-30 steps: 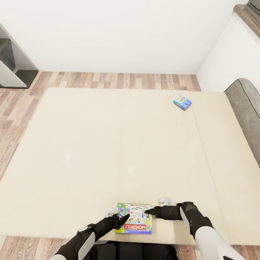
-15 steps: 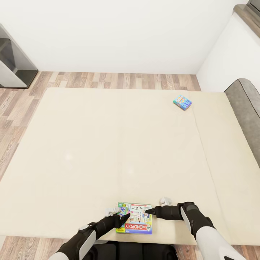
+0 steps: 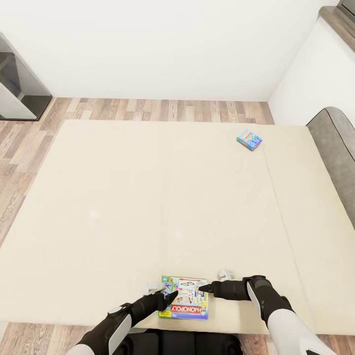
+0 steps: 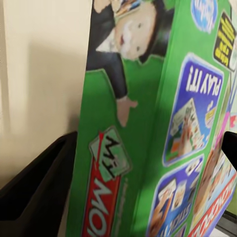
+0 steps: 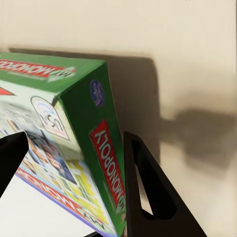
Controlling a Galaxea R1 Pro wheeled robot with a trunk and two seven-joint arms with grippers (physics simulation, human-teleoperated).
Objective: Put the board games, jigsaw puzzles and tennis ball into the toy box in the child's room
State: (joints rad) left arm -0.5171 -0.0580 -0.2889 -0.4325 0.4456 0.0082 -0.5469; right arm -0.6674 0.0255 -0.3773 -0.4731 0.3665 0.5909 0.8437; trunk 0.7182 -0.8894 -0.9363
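**Both grippers at the Monopoly box on the bed's near edge**

The Monopoly box (image 3: 184, 298) lies at the near edge of the cream bed (image 3: 123, 207), straight in front of the robot. The left gripper (image 3: 160, 296) is at the box's left side and the right gripper (image 3: 213, 282) at its upper right corner, each arm reaching in from its own side.

In the left wrist view the green side of the box (image 4: 148, 128) stands between two dark fingers (image 4: 34, 197), one beside the green face and the other just showing past the printed face; the jaws are spread wide enough to take the box's edge between them, but whether the pads press on it cannot be told. In the right wrist view the corner of the box (image 5: 84, 138) sits between the two black fingers (image 5: 148, 192), one close against the green end with the red logo, the other well off over the printed lid. Here too contact cannot be told.

A second, smaller blue game box (image 3: 249, 139) lies far across the bed, near its far right corner. Wooden floor (image 3: 162, 109) shows beyond the bed.
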